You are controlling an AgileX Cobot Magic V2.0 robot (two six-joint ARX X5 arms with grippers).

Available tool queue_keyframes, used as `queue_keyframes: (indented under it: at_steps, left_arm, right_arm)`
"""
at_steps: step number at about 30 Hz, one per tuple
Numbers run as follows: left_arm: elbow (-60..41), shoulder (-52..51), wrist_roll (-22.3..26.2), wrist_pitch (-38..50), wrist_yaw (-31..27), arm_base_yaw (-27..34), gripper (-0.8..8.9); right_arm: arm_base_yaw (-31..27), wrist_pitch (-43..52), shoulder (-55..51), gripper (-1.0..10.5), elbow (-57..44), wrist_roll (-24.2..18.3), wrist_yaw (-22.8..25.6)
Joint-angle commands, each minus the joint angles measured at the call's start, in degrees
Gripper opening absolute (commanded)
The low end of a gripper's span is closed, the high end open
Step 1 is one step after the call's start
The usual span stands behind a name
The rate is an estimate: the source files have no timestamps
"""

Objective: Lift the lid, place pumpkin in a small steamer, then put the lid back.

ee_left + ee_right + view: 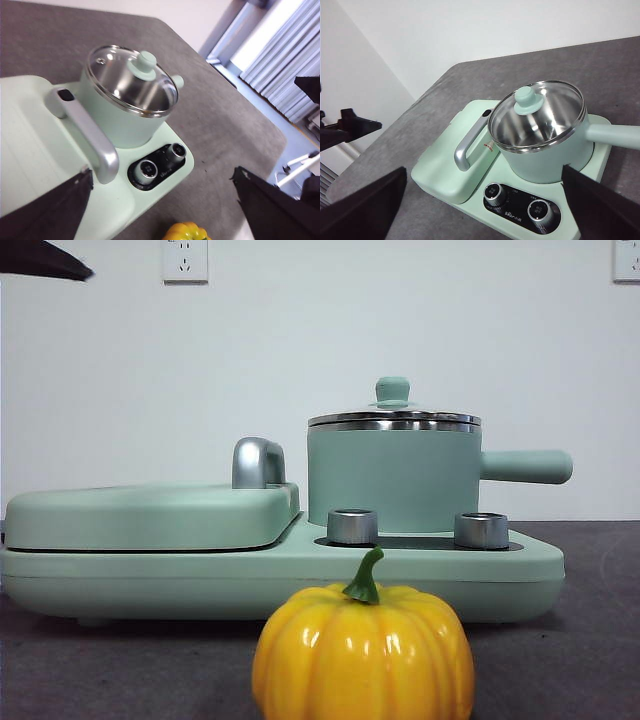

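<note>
The lid (393, 417) sits closed on the small steamer (392, 480), right of center in the front view, its mint knob upright and the straight handle pointing toward the right edge. The steamer stands on the wide mint appliance base (150, 570), behind two silver knobs (352, 526), beside the flat hinged cover (150, 515) with its chrome handle (257, 462). The pumpkin (363, 653) rests on the gray table (590, 640) at the bottom center, in front of the base and apart from it. My left gripper (162, 200) and my right gripper (485, 210) both hover high above the appliance, jaws spread wide, holding nothing.
</note>
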Motion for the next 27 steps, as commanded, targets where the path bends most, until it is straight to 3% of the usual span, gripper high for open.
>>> queue_keyframes:
  at_steps: [1, 7, 18, 27]
  left_arm:
    - [3.3, 3.06, 1.64, 0.66, 0.15, -1.29, 4.69]
    - [11.63, 12.98, 4.83, 0.31, -3.04, -5.35, 4.69]
    - [36.41, 37.0, 15.37, -6.32, -16.79, -15.85, 4.69]
    - [47.39, 52.24, 20.44, -3.72, -22.29, -21.11, 4.64]
  right_arm:
    - [0.02, 0.42, 0.2, 5.0, 0.81, -0.44, 0.09]
    - [0.02, 0.42, 0.2, 5.0, 0.81, -0.28, 0.04]
    - [0.02, 0.42, 0.2, 5.0, 0.81, -0.28, 0.07]
    - [0.02, 0.44, 0.2, 5.0, 0.81, -0.31, 0.07]
